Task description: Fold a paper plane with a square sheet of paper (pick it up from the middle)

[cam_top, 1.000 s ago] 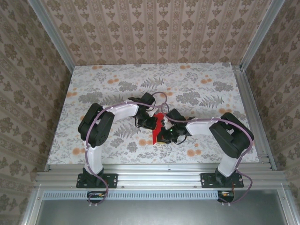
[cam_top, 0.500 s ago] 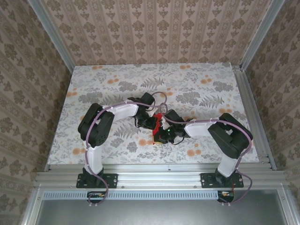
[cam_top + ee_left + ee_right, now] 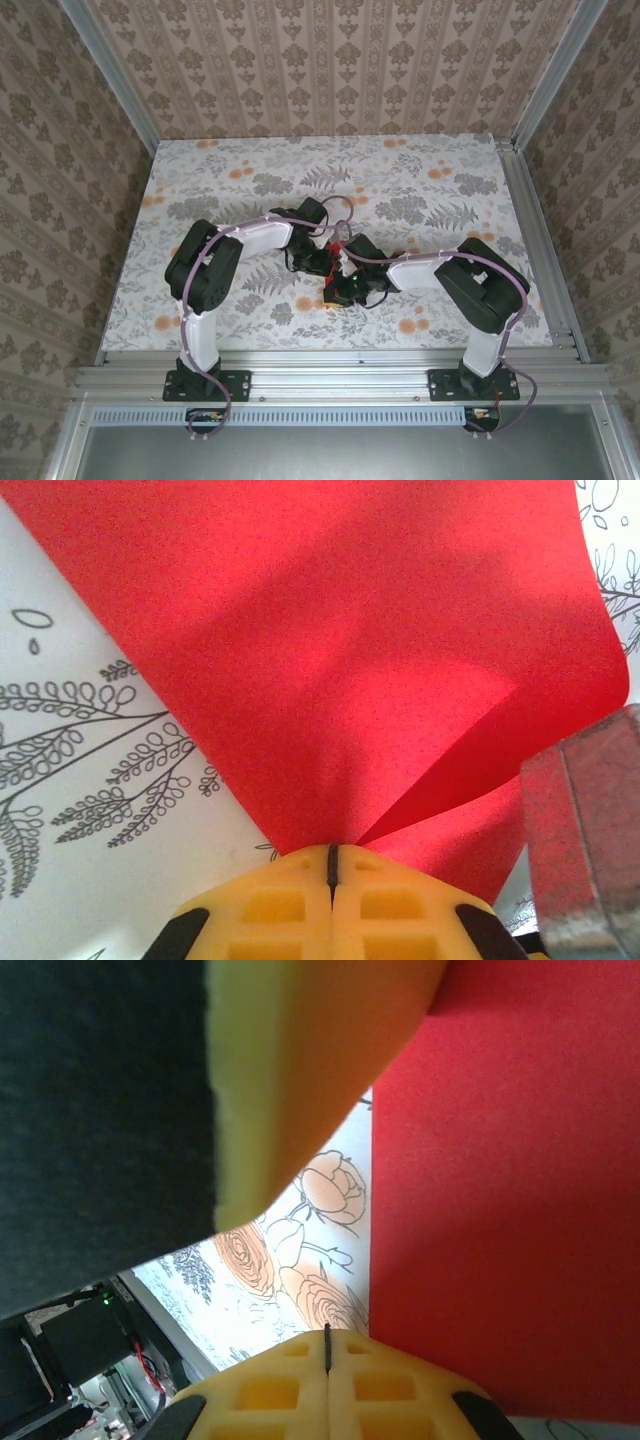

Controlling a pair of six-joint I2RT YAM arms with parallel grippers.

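Observation:
The square sheet of paper (image 3: pixel 350 650) is bright red and bends up in a curved fold out of my left gripper (image 3: pixel 332 852), whose yellow fingers are shut on its edge. From above, only a sliver of the paper (image 3: pixel 338 251) shows between the two wrists at the table's middle. The left gripper (image 3: pixel 318 262) and right gripper (image 3: pixel 346 286) sit close together there. In the right wrist view the right gripper (image 3: pixel 327 1338) is shut; the paper (image 3: pixel 500 1210) lies flat just right of its seam, not between the fingers. The left gripper's yellow finger (image 3: pixel 300 1070) hangs above.
The floral table (image 3: pixel 420 190) stretches around the arms, walled by patterned panels and an aluminium frame (image 3: pixel 530 240). A grey, red-tinted part of the right arm (image 3: pixel 585 820) stands at the right of the left wrist view. The table's near rail (image 3: pixel 170 1330) shows beyond the flowers.
The right arm has slid left toward the left gripper, over the red sheet. Far less red shows from above than a second ago. The left arm has barely moved.

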